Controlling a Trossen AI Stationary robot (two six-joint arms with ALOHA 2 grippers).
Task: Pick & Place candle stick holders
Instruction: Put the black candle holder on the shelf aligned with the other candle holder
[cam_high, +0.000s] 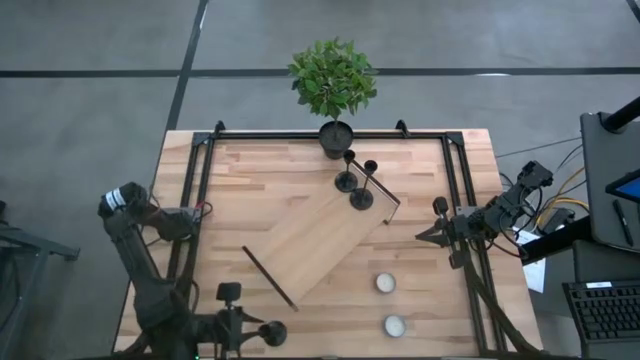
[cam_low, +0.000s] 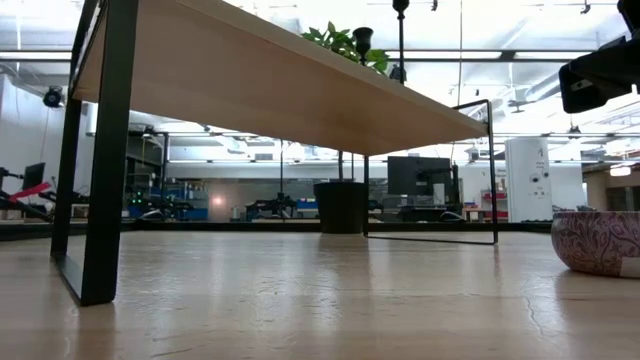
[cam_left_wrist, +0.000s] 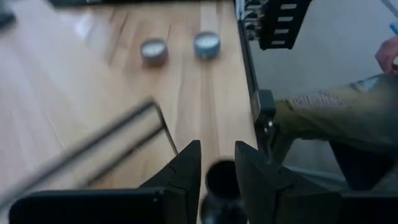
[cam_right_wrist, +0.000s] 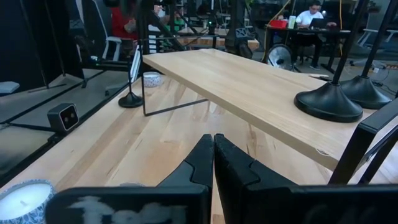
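Two black candle stick holders (cam_high: 345, 180) (cam_high: 362, 198) stand by their disc bases on the far end of a tilted wooden riser (cam_high: 320, 240). Their bases also show in the right wrist view (cam_right_wrist: 328, 102) (cam_right_wrist: 364, 90). The third holder (cam_high: 272, 332) is upright near the table's near edge, left of centre, and my left gripper (cam_left_wrist: 217, 162) is part open around it. My right gripper (cam_right_wrist: 213, 155) is shut and empty at the table's right edge (cam_high: 440, 232). My left gripper has the third holder's cup top (cam_left_wrist: 221, 180) between its two fingers. The fingers come from the table's left, slanting down. The holder stays upright, with its disc base (cam_right_wrist: 130, 99) at table height; whether the base touches the table I cannot tell.
Two tea lights (cam_high: 385, 283) (cam_high: 395, 325) sit on the table right of the riser. A black pot with a green plant (cam_high: 335, 135) stands at the far edge. The riser's thin black legs (cam_right_wrist: 144, 93) stand between the arms. A person's leg (cam_left_wrist: 336, 118) shows beyond the near edge.
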